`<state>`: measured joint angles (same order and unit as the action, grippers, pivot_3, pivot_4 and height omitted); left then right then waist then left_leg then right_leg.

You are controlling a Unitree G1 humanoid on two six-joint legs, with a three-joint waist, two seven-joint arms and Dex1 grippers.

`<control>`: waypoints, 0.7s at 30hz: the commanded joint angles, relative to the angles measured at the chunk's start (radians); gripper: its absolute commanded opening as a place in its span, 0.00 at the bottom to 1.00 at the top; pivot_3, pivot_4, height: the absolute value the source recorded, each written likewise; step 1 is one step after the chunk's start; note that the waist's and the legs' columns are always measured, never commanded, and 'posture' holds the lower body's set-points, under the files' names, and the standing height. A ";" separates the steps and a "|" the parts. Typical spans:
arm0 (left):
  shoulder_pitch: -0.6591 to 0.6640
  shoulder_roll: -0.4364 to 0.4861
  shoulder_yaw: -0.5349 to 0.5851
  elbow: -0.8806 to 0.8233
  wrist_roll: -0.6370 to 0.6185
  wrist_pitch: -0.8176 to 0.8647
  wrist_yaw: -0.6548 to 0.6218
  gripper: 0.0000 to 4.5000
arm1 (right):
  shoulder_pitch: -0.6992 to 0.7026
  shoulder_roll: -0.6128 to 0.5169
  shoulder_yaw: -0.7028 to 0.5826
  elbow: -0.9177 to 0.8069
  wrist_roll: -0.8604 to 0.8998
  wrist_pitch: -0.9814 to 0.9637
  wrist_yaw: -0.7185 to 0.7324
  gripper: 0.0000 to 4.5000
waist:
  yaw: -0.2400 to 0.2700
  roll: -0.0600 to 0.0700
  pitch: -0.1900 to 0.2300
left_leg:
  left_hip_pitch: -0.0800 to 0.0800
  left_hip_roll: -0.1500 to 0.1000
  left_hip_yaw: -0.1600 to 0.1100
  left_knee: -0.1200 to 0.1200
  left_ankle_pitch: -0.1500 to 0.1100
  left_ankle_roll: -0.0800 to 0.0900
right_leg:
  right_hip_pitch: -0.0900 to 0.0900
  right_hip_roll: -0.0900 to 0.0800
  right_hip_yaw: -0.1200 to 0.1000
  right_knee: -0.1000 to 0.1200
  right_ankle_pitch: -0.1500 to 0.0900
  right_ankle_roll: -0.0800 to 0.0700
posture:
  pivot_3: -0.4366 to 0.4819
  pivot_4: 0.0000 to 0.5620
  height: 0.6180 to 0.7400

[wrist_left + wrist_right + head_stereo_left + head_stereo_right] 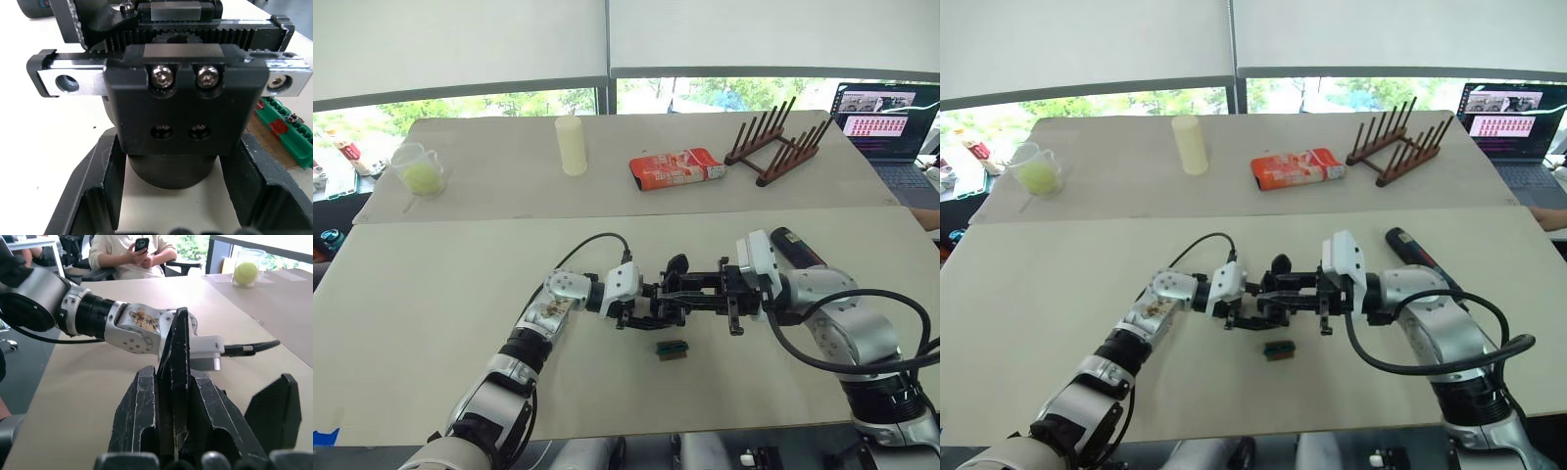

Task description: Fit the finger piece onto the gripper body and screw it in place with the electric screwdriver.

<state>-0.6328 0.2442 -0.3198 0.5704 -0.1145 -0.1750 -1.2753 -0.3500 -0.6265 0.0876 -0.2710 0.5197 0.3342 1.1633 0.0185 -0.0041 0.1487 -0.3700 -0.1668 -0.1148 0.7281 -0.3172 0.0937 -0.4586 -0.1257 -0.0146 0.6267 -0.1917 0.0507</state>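
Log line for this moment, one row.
left gripper: holds chunky black gripper body | right gripper: shut on black wedge finger piece | black cylindrical electric screwdriver: on table

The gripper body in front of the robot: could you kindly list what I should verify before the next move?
1. Finger piece gripped by the right pincer: ok, it stands upright.
2. Gripper body firmly held by the left pincer: cannot tell.
3. Finger piece seated on the gripper body: cannot tell.
4. Electric screwdriver in hand: not ok, it lies on the table behind the right arm.
5. Green block out of the way: ok, it lies on the table nearer the robot.
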 commanded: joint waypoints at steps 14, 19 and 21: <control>-0.001 -0.011 0.010 -0.008 0.016 0.016 0.065 0.51 | 0.004 0.011 0.034 0.065 -0.054 -0.104 0.074 0.08 | 0.002 0.000 0.000 | 0.000 0.000 0.000 0.000 0.000 0.000 | 0.000 0.000 0.000 0.000 0.000 0.000 | 0.48 0.27 1.00; -0.002 -0.007 0.010 -0.013 0.015 0.016 0.058 0.51 | 0.001 0.010 0.042 0.092 -0.061 -0.093 0.084 0.08 | 0.001 0.000 0.000 | 0.001 0.000 0.000 0.000 0.000 0.000 | 0.001 0.000 0.000 0.000 0.000 0.000 | 0.48 0.27 1.00; 0.000 -0.004 0.010 -0.019 0.014 0.018 0.055 0.51 | 0.004 0.006 0.036 0.097 -0.046 -0.073 0.092 0.08 | 0.001 0.000 0.000 | 0.001 0.000 0.000 0.000 0.000 0.000 | 0.001 0.000 0.000 0.000 0.000 0.000 | 0.48 0.27 1.00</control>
<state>-0.6321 0.2333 -0.3194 0.5696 -0.1060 -0.1656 -1.2291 -0.3488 -0.6138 0.1143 -0.1806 0.4636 0.2427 1.2348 0.0199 -0.0040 0.1487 -0.3690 -0.1668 -0.1148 0.7284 -0.3172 0.0937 -0.4579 -0.1256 -0.0143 0.6270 -0.1917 0.0507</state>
